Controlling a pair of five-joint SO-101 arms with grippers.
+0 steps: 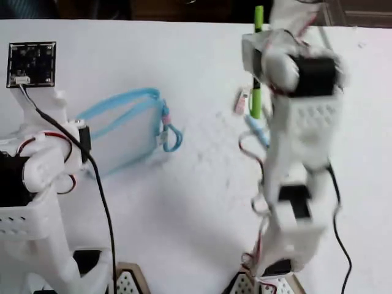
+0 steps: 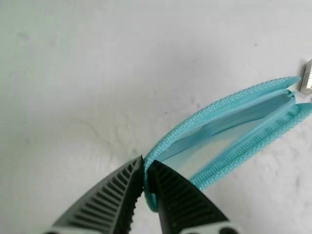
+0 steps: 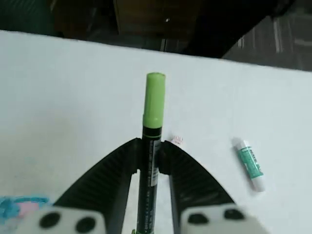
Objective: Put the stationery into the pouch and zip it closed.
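Note:
The light blue pouch (image 1: 122, 131) lies at the left of the white table, its zipper open. My left gripper (image 1: 82, 136) is shut on the pouch's zipper edge (image 2: 145, 178); the open mouth (image 2: 229, 131) spreads away from the fingers. My right gripper (image 3: 151, 144) is shut on a green marker (image 3: 155, 105) and holds it above the table at the far right (image 1: 256, 61). A small white and green stick (image 3: 250, 164) lies on the table beyond that gripper. A small pink and white piece (image 1: 241, 101) and a blue item (image 1: 257, 131) lie beside the right arm.
A blue clip loop (image 1: 172, 138) hangs off the pouch's right end. A black square board (image 1: 30, 64) with a cable sits at the far left. The table's far edge (image 3: 219, 58) runs just beyond the marker tip. Bare table (image 1: 202, 202) lies between the arms.

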